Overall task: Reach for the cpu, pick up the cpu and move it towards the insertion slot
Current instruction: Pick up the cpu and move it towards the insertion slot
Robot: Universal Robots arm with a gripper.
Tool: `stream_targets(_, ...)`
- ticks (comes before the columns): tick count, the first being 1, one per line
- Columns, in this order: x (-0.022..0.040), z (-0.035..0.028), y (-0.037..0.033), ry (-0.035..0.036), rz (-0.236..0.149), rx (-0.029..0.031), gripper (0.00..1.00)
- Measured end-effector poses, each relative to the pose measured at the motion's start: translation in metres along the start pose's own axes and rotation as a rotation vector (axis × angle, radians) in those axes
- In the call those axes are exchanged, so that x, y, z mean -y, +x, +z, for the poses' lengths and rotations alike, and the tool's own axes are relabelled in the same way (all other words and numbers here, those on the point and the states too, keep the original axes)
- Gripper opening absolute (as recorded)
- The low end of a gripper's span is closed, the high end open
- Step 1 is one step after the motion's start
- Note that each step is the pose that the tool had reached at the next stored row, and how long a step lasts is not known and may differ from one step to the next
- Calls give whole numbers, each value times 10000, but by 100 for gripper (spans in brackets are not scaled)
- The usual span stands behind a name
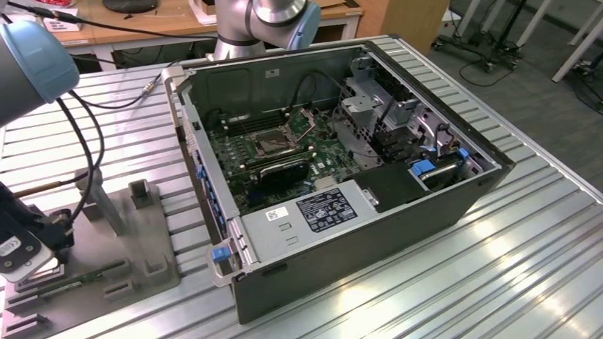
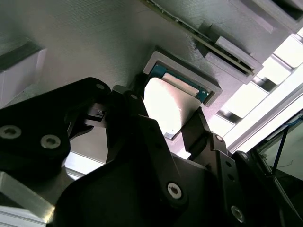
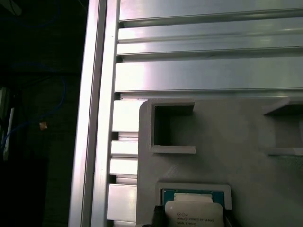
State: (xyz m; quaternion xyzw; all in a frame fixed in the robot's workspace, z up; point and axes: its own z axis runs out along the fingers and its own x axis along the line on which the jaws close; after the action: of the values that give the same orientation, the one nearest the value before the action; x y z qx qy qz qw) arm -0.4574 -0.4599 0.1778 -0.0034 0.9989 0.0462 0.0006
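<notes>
- The cpu [image 2: 168, 106] shows a silvery-white lid with a thin green rim (its print we leave unread). It lies flat in a square pocket of the grey fixture plate [image 3: 236, 151].
- The tool [image 2: 165, 109] straddles it; we cannot tell whether it clamps.
- The plate sits near the worktop [image 1: 452, 282] edge, well apart from the insertion slot [image 1: 273, 145] inside the open case [image 1: 377, 233].

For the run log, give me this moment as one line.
gripper: at cpu | cpu: seated in grey holder recess, not lifted | insertion slot: in open computer case, away from gripper
</notes>
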Motion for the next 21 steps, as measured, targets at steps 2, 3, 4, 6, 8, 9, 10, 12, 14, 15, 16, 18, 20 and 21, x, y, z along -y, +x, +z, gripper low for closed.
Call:
stream_targets(2, -1, -8, 0, 0, 0, -1, 55)
stream_targets(3, -1, -11, 0, 0, 0, 0, 55)
stream_targets(4, -1, -14, 0, 0, 0, -1, 55)
stream_targets(6, -2, -20, 0, 0, 0, -1, 55)
stream_targets(8, -2, -29, 0, 1, 0, -2, 55)
stream_targets(9, -3, -36, 0, 2, 0, -4, 55)
stream_targets(10, -3, -40, 0, 1, 0, -2, 55)
stream_targets(12, -4, -42, 0, -1, 0, 2, 55)
stream_targets(14, -4, -48, 0, 1, 0, -1, 55)
stream_targets(15, -5, -50, 0, 0, 0, -1, 55)
stream_targets(16, -5, -53, 0, 0, 0, 0, 55)
stream_targets(18, -5, -54, 0, 0, 0, -1, 55)
stream_targets(20, -5, -55, 0, 0, 0, -1, 55)
stream_targets(21, -5, -57, 0, 4, 0, -1, 55)
